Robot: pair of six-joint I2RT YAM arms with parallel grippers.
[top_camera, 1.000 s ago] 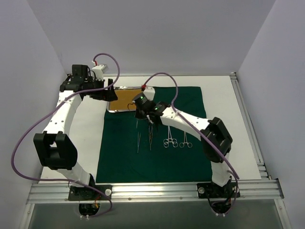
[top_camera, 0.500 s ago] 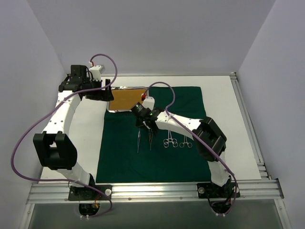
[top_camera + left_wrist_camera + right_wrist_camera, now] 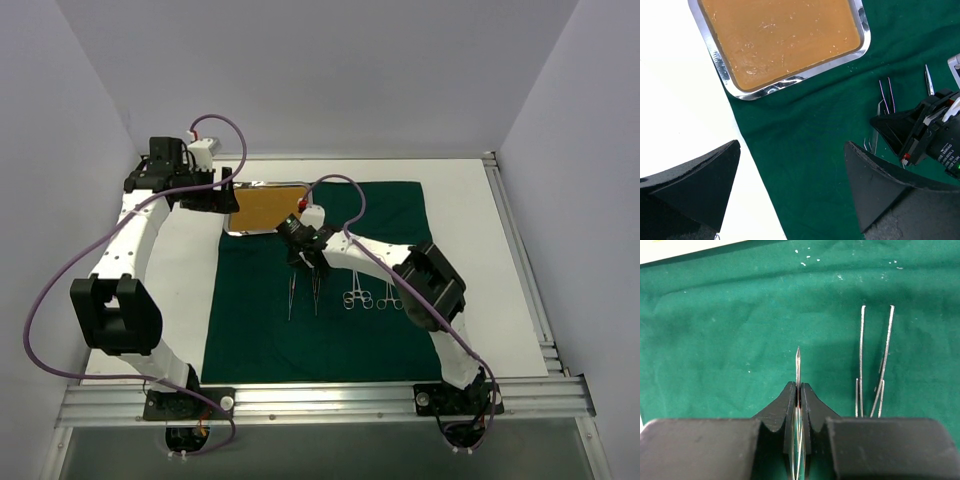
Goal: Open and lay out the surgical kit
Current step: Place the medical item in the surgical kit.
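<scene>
The dark green cloth (image 3: 260,340) lies spread flat on the white table. The steel tray (image 3: 262,208) with an orange-brown inside sits empty at the cloth's far left corner, and also shows in the left wrist view (image 3: 785,40). Three ring-handled clamps (image 3: 357,297) (image 3: 389,297) lie mid-cloth, two of them overlapping. My right gripper (image 3: 305,262) (image 3: 798,390) is shut on thin tweezers (image 3: 798,360), low over the cloth. A second pair of tweezers (image 3: 861,355) lies just beside them. My left gripper (image 3: 215,195) (image 3: 791,144) is open and empty above the cloth's left edge, near the tray.
Grey walls close in the left, right and back. An aluminium rail (image 3: 320,398) runs along the near edge, with another rail (image 3: 520,260) on the right. Purple cables (image 3: 60,280) loop off both arms.
My right gripper has moved lower over the cloth, its wrist turned, still holding the tweezers. The left arm has barely moved.
</scene>
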